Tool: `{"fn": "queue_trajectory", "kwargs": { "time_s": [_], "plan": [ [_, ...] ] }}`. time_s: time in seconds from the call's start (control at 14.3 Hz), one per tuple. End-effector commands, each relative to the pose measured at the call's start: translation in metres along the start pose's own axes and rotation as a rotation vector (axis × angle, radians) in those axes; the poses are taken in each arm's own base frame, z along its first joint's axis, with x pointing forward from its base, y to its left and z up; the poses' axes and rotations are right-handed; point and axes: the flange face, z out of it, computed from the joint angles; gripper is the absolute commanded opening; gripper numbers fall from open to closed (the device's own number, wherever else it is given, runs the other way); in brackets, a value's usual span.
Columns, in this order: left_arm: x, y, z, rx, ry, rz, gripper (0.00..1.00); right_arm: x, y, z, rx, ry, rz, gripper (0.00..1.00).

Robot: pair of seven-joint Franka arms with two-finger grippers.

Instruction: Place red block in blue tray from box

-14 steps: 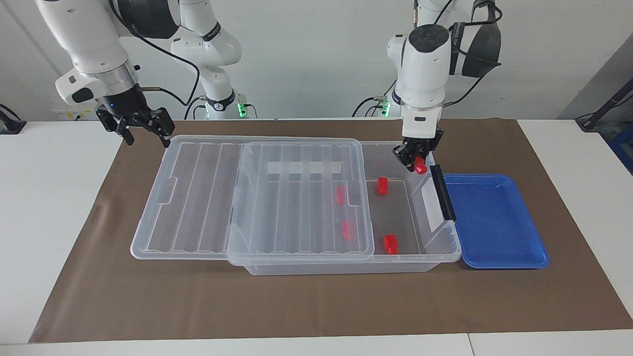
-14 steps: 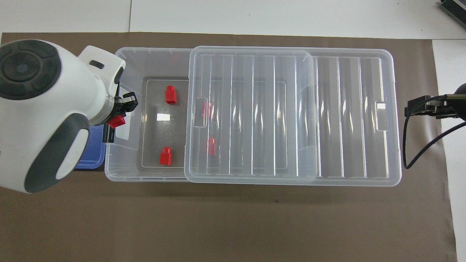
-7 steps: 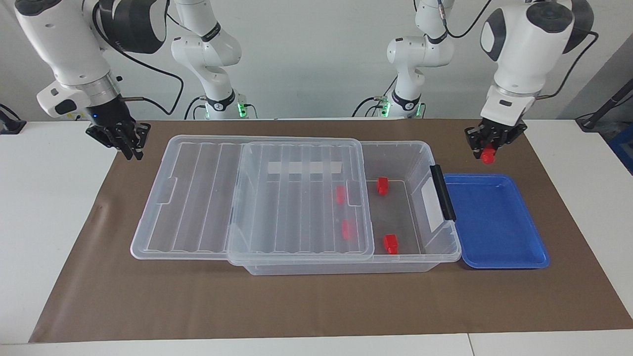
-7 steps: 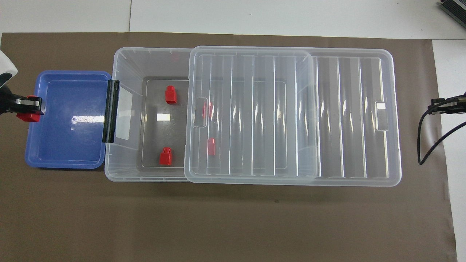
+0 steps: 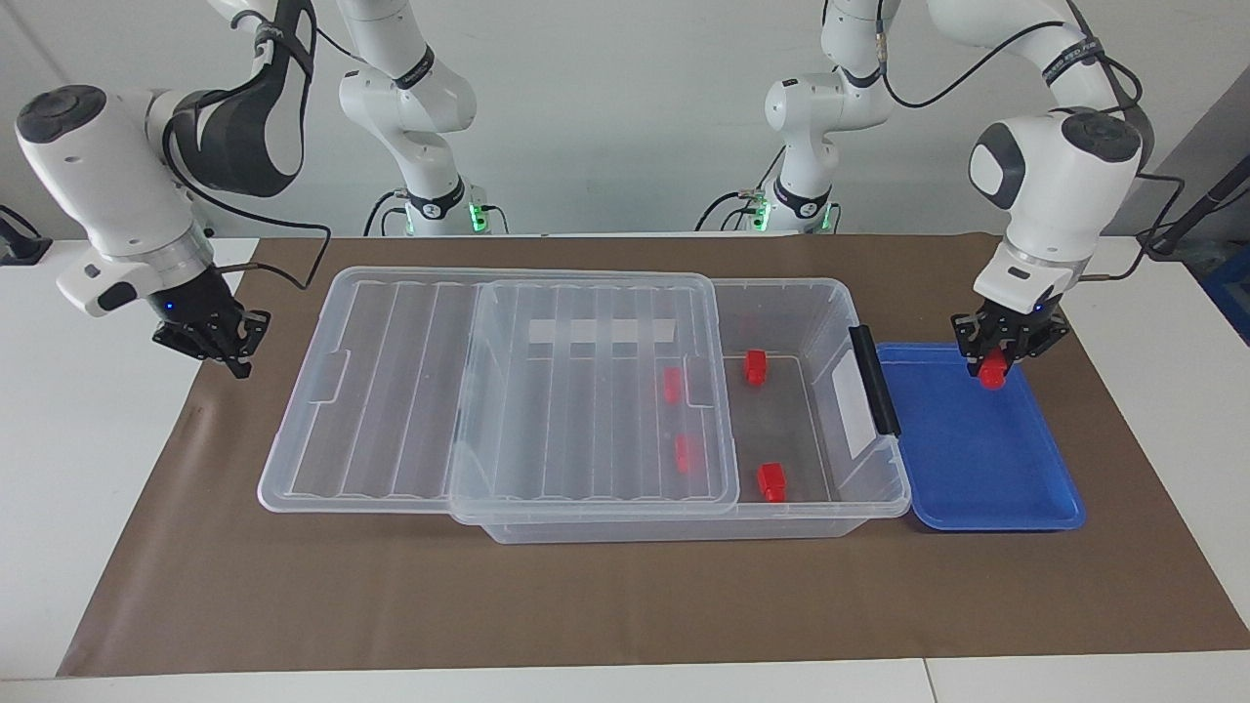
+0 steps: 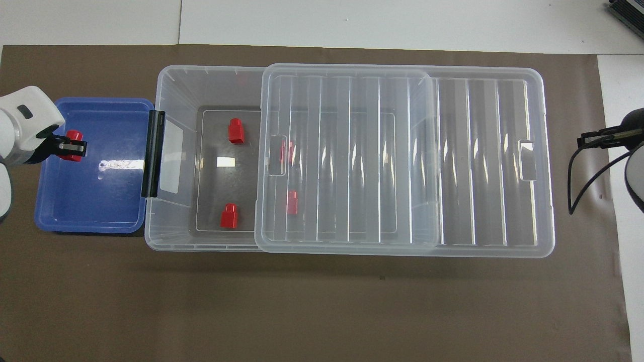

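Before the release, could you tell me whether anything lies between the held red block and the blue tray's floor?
Nothing visible does. The left gripper holds the red block over the blue tray, whose floor underneath is bare.

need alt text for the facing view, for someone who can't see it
The left gripper holds a red block over the blue tray, which sits beside the box. Four more red blocks lie in the box, its lid slid partly off. The right gripper moves over the table's brown mat.
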Motion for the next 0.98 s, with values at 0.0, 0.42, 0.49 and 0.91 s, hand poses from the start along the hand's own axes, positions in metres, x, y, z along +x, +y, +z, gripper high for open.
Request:
{"fn": "queue_trajectory", "kwargs": {
  "time_s": [0.0,0.42,0.49,0.91],
  "plan": [
    [-0.016,-0.014,0.034,-0.029,0.053,-0.04,0.0,0.001,0.004,0.02,0.053,0.02,-0.011,0.0],
    [-0.016,-0.021,0.103,-0.062,0.076,-0.052,0.0,0.006,-0.016,0.032,0.066,0.006,-0.026,0.0],
    [-0.015,-0.021,0.115,-0.06,0.086,-0.052,0.0,0.007,-0.018,0.032,0.069,0.006,-0.024,0.0],
    [-0.026,-0.02,0.157,-0.059,0.084,-0.048,0.0,0.016,-0.055,0.034,0.108,0.013,-0.011,0.0]
  ]
}}
